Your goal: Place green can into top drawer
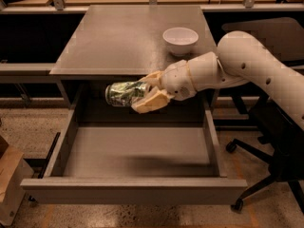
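My gripper (pixel 144 92) tight around the green can (pixel 122 94), sideways above the back of the open top drawer (pixel 137 191).

One end of the green can (pixel 121 93) is covered by the gripper (pixel 144 93) clasping it above the top drawer (pixel 137 192); the arm (pixel 266 75) is cut off by the frame edge.

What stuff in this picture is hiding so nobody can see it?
In the camera view:
- Green can: the claw, shut on it above the open top drawer, covers its right end. Its print is too blurry to read.
- Back of the drawer: lost in dark shadow under the cabinet top.
- Robot arm: it runs off the right edge, so the base is cut off.
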You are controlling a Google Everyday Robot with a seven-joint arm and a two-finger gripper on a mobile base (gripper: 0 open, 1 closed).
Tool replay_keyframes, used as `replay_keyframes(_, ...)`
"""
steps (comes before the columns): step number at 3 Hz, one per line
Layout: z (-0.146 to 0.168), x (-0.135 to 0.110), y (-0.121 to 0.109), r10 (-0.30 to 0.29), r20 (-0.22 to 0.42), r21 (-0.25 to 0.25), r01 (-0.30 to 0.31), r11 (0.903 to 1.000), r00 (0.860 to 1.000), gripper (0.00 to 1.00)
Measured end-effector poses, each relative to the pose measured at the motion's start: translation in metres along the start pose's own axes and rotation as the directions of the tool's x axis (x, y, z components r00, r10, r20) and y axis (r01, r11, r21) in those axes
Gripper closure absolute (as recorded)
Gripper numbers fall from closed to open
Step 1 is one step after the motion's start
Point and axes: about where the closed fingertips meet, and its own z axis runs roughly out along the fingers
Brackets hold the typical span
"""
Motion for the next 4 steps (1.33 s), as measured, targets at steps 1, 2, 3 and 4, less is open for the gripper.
replay_keyframes(1, 0.004, -0.002, -0.004, -0.013, -0.018, -0.021, 0.013, 0.9997, 1.000, 1.00)
replay_keyframes(2, 0.020, 0.013, -0.009, -0.016, -0.068, -0.068, 0.012, 0.9976, 0.998, 1.00)
replay_keyframes(3, 0.036, 0.052, 0.002, 0.041, -0.084, -0.110, -0.050, 0.9926, 0.996, 1.00)
replay_keyframes(4, 0.045, 0.099, 0.021, 0.117, -0.091, -0.131, -0.128, 0.9831, 0.989, 1.00)
